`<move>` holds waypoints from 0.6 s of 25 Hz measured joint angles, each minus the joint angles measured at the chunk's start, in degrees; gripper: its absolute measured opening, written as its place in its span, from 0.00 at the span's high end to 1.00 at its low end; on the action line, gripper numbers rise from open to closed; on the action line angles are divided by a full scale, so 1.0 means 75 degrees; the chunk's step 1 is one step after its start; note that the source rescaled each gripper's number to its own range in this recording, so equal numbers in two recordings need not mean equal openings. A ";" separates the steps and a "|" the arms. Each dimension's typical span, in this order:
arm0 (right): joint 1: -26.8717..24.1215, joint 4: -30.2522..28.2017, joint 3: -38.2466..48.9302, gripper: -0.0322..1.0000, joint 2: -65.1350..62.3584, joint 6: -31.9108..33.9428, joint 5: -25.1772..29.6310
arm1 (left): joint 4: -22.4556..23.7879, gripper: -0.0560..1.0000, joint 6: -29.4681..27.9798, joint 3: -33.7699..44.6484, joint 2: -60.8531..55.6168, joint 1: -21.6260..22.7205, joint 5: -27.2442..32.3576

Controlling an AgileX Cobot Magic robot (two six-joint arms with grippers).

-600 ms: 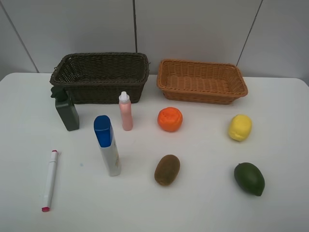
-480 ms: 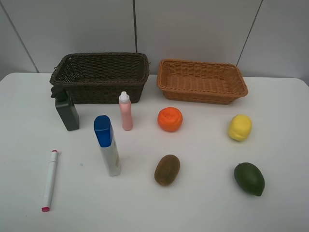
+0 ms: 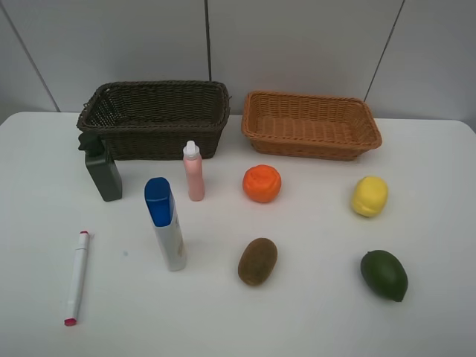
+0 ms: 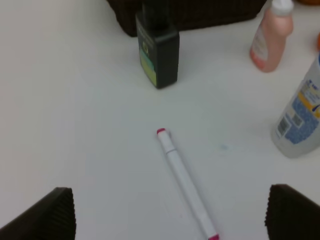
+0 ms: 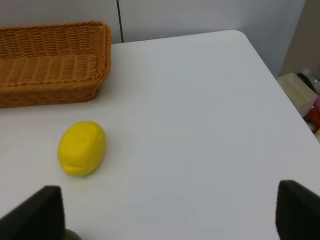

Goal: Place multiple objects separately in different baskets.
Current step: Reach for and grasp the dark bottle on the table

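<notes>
- Nothing sorted yet; dark basket (image 3: 152,141) and tan basket (image 3: 311,149) are empty.
- Left gripper (image 4: 172,215) gapes empty, facing the red-tipped marker (image 4: 182,177); right gripper (image 5: 167,212) likewise, facing the lemon (image 5: 81,148).
- Next, likely: lower and pinch.

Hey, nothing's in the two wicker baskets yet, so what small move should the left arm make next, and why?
Probably lower the left gripper toward the white red-tipped marker. Its jaws stand open and empty, and the left wrist view shows the marker lying flat on the white table between them, touching nothing else, so it looks the nearest pick.
</notes>
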 joint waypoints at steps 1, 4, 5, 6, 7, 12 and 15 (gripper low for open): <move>0.0000 0.0000 0.0000 0.00 0.0000 0.0000 0.0000 | 0.0074 0.00 -0.0118 -0.0048 0.0322 0.0000 -0.0040; 0.0000 0.0000 0.0000 0.00 0.0000 0.0000 0.0000 | 0.0167 0.00 -0.0449 -0.0377 0.1707 0.0000 -0.0293; 0.0000 0.0000 0.0000 0.00 0.0000 0.0000 0.0000 | 0.0175 0.00 -0.0518 -0.0534 0.2131 0.0000 -0.0392; 0.0000 0.0000 0.0000 0.00 0.0000 0.0000 0.0000 | 0.0168 0.00 -0.0555 -0.0702 0.2661 0.0000 -0.0517; 0.0000 0.0000 0.0000 0.00 0.0000 0.0000 0.0000 | 0.0160 0.00 -0.0588 -0.0839 0.3211 0.0000 -0.0646; 0.0000 0.0000 0.0000 0.00 0.0000 0.0000 0.0000 | 0.0007 0.00 -0.0850 -0.1862 0.5916 0.0000 -0.1152; 0.0000 -0.0002 0.0000 0.00 0.0000 0.0000 0.0000 | -0.0141 0.00 -0.1164 -0.2649 0.7584 0.0000 -0.1179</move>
